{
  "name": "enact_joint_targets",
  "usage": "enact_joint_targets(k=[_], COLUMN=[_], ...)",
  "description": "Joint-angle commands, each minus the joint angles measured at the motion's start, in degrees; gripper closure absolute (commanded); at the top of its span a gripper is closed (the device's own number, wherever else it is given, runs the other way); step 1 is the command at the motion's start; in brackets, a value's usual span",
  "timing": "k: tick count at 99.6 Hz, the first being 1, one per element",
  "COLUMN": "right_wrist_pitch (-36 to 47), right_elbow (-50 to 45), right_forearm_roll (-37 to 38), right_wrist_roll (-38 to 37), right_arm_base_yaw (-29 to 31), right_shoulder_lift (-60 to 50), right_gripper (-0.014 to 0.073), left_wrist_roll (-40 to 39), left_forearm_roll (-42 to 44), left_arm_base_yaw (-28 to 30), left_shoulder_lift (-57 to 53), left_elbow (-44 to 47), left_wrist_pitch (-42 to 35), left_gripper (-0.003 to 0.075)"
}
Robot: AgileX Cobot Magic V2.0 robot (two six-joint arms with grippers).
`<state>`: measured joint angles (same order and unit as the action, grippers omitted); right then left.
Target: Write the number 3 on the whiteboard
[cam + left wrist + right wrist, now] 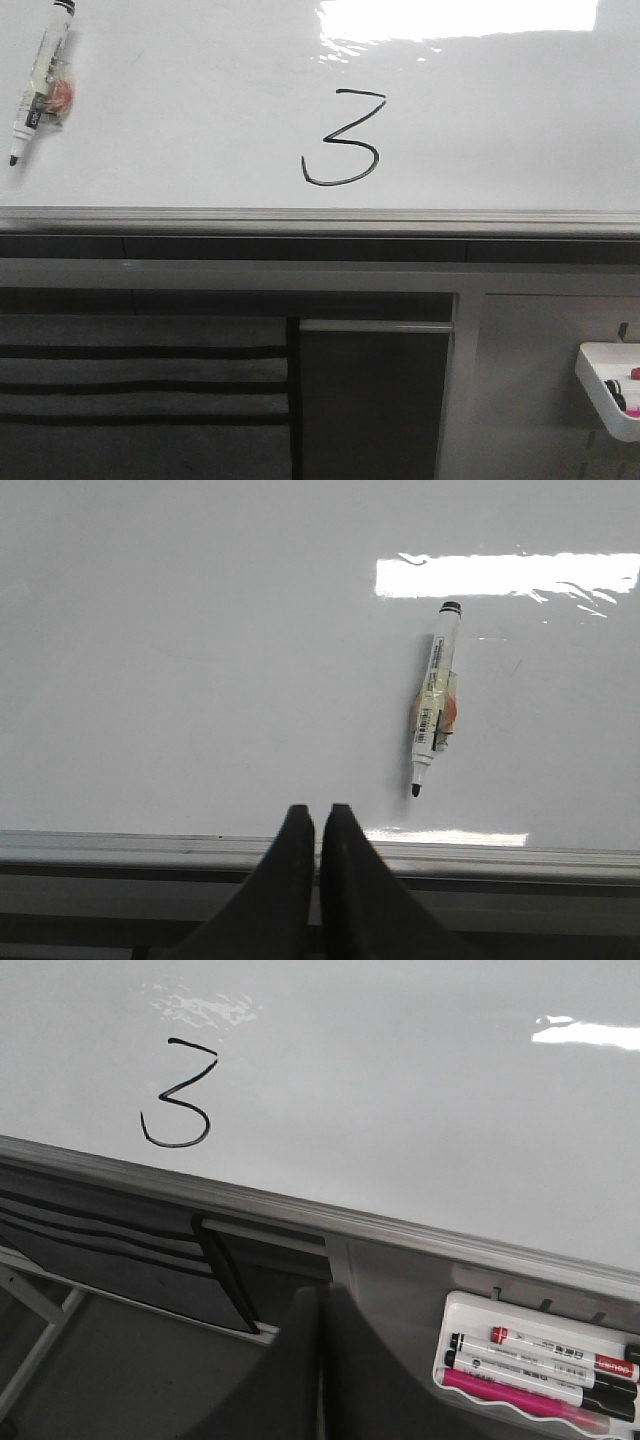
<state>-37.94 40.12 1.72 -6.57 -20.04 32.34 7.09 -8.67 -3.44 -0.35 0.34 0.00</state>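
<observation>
number 3 (pixel 343 138): done in thin black ink, sitting mid-board, a bit above the near rail
whiteboard (pixel 180 120): glossy, big light glare at the far edge
marker (pixel 41 82): uncapped, lying loose on the board's far left, tip pointing near, well apart from the digit
left pincer (pixel 318 825): fingers pressed together, holding nothing, over the rail
right pincer (pixel 320 1310): closed up too, nothing in it
tray (pixel 470 1310): white, low right, a few markers inside

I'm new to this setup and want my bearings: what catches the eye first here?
A hand-drawn black number 3 sits near the middle of the large glossy whiteboard, above its grey rail. An uncapped black-tipped marker pen lies at the board's left, and a small white plastic tray of markers hangs lower right.
</observation>
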Motion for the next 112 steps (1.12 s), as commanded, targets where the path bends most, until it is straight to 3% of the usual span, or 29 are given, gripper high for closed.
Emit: enact_joint_targets(k=[1,25,37,58,112], right_wrist_pitch=[6.98,30.37,37.94,41.81,39.77], right_elbow=[-0.73,-22.05,-32.35,-42.45,-42.27], right_forearm_roll=[0.11,-4.15,-4.15,-4.15,-4.15], right_wrist_roll=[0.08,0.08,0.08,0.08,0.08], right_arm_base_yaw=[2.43,13.83,17.39,17.5,17.5], right_shoulder_lift=[-3.66,-19.7,-26.94,-34.18,-34.06], right_gripper=[0.0668,0.0668,0.0668,0.0668,0.0668], left_wrist_roll=[-0.56,-0.56,-0.56,-0.56,-0.56], left_forearm_roll=[-0.41,-0.41,-0.41,-0.41,-0.41], left_arm_base_yaw=[0.0,0.0,0.0,0.0,0.0], left_shoulder_lift=[-1.74,-1.74,-1.74,-1.74,-1.74], left_elbow=[0.07,0.07,0.07,0.07,0.07], left_wrist_pitch=[-5.01,-5.01,-5.01,-5.01,-5.01], left_gripper=[0.0738,0.0738,0.0738,0.0738,0.0738])
